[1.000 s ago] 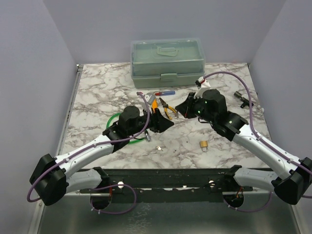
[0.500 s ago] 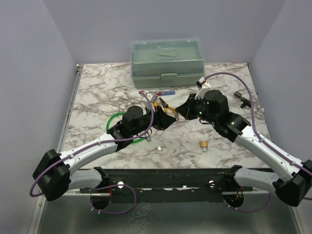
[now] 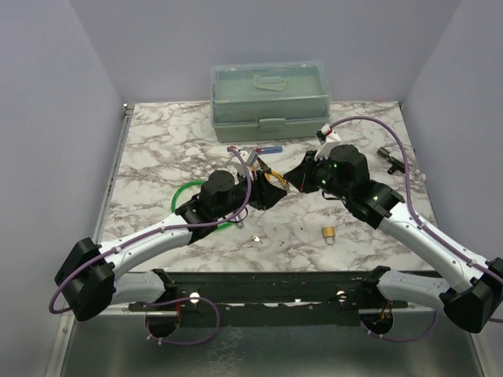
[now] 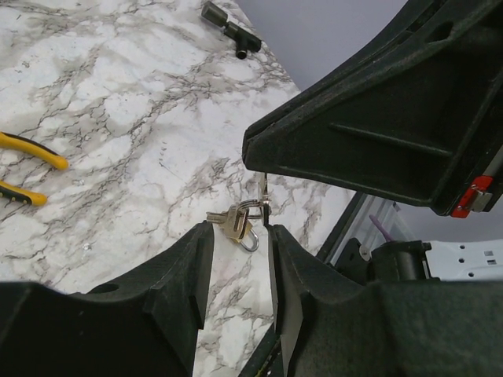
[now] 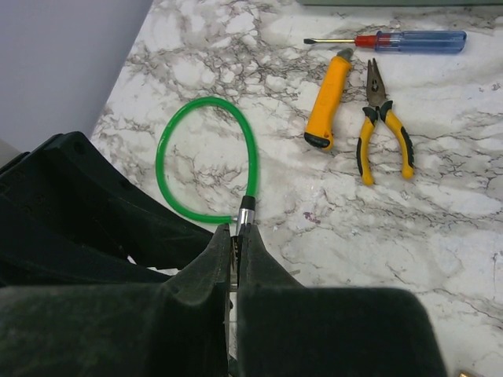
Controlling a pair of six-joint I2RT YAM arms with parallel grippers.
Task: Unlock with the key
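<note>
Currently the brass padlock (image 3: 328,233) lies on the marble table (image 3: 157,157) toward the near edge, on the right arm's side, with no claw on it. The key (image 4: 262,191), a thin metal blade, appears pinched in the clenched right gripper (image 5: 235,236). Its long axis runs on from the fingertips, pointing at the left gripper (image 3: 269,193). That claw is released — jaws apart, nothing between them. From the key-holding claw the padlock lies back toward the bases and outward to the right, well apart. Both claws stand about equally far off, though the right forearm passes just beside it. Judgement: key and lock must first be brought together. No brand or legible writing found — a red tag on the right gripper shows no readable text.
</note>
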